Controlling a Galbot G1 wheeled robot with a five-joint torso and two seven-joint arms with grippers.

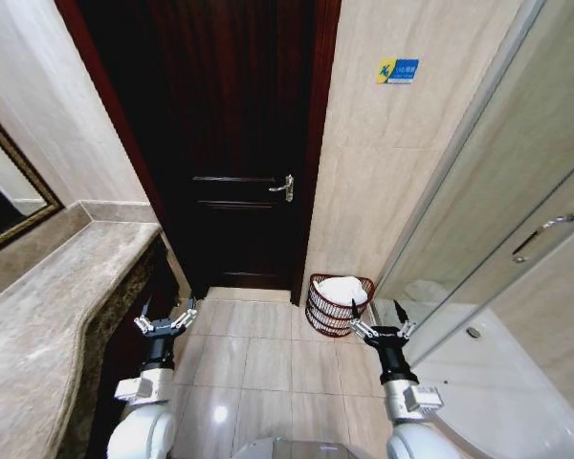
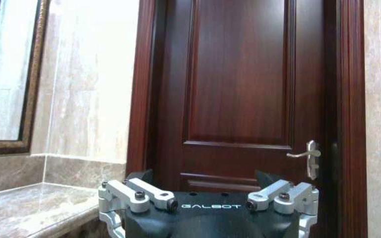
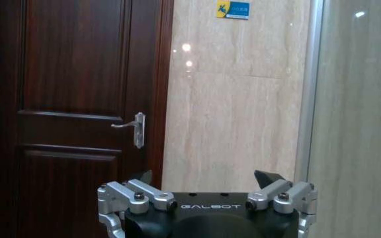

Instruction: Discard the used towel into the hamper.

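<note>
- The hamper (image 1: 338, 304) is a small round basket of dark reddish-brown open-weave wicker, narrowing toward its base. It stands on the glossy beige floor tiles (image 1: 258, 359) against the tiled wall, just beside the door frame.
- A white towel (image 1: 342, 290) lies bunched inside the hamper, its soft folds mounded up to the rim.
- The door (image 1: 230, 143) beside the hamper is dark polished wood with raised panels and a silver lever handle (image 1: 284, 187).
- The right gripper (image 1: 383, 324) hangs just in front of the hamper, a little to the shower side, its metal fingers spread apart and holding nothing.
- The left gripper (image 1: 166, 316) is well apart from the hamper, across the floor next to the mottled stone counter (image 1: 48, 316); its jaws are likewise spread and empty.
- A glass shower screen (image 1: 497, 191) with a metal frame rises on the hamper's far side from the door.
</note>
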